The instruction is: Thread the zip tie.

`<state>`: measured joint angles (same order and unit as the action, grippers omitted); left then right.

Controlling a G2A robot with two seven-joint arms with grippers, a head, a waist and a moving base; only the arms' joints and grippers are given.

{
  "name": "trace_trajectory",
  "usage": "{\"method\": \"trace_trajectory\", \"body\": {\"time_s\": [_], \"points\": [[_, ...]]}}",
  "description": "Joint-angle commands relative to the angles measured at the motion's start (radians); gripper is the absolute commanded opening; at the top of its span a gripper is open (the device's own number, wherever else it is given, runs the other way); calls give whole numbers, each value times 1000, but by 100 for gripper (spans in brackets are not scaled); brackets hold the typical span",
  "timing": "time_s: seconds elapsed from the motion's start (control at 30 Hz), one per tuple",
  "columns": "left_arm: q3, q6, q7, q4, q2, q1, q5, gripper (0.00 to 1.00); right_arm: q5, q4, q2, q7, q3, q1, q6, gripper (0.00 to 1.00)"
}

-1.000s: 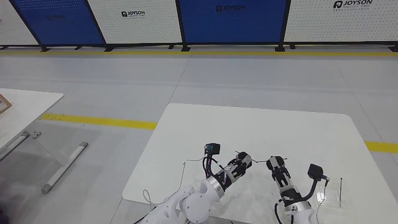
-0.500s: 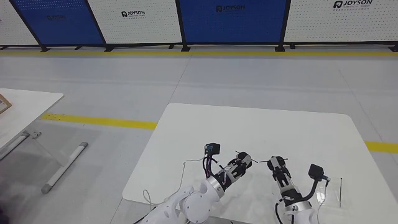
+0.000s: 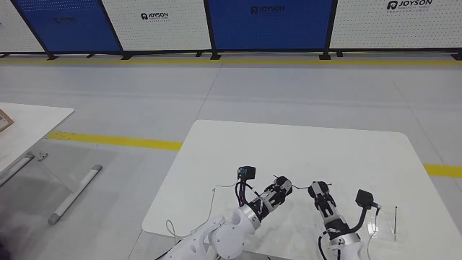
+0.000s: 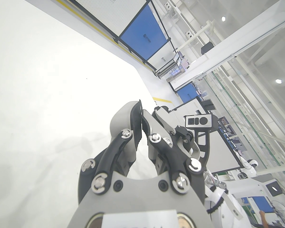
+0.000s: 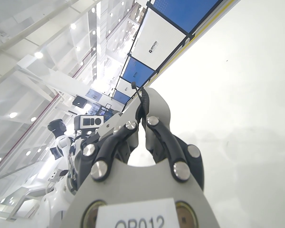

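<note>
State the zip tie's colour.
The zip tie is black, best seen in the right wrist view.

The white table (image 3: 289, 144) carries a thin dark strip (image 3: 395, 222), possibly a spare tie, lying flat well out beyond the right gripper (image 3: 315, 186), near the table's edge.

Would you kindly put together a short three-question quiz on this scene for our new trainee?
1. True or false: the right gripper is shut on a black zip tie.
2. What colour is the table? A) white B) blue C) black
3. Fill in: a second zip tie lies on the table, on the ____ arm's side.
Key: 1 true; 2 A; 3 right.
</note>
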<state>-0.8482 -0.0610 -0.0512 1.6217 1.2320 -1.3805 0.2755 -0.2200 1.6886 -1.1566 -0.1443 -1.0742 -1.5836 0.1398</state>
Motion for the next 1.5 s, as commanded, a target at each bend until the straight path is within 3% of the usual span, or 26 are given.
{"method": "trace_trajectory", "body": {"time_s": [0.0,0.83,1.0,1.17,1.47], "points": [[0,0,0,0,0,0,0,0,-1,-4,-3,3,0,3,-3,0],[1,-3,0,2,1,-2,-7,0,-7,-8,-22,11,6,5,-8,0],[0,-52,-38,4,10,-13,-81,0,66,-12,-30,-8,-11,-3,18,0],[11,-81,-51,-2,17,-18,-100,0,99,-27,-38,-7,-7,-1,30,0],[43,-68,-54,-18,32,2,-75,0,87,-28,-47,14,-7,-7,53,0]]}}
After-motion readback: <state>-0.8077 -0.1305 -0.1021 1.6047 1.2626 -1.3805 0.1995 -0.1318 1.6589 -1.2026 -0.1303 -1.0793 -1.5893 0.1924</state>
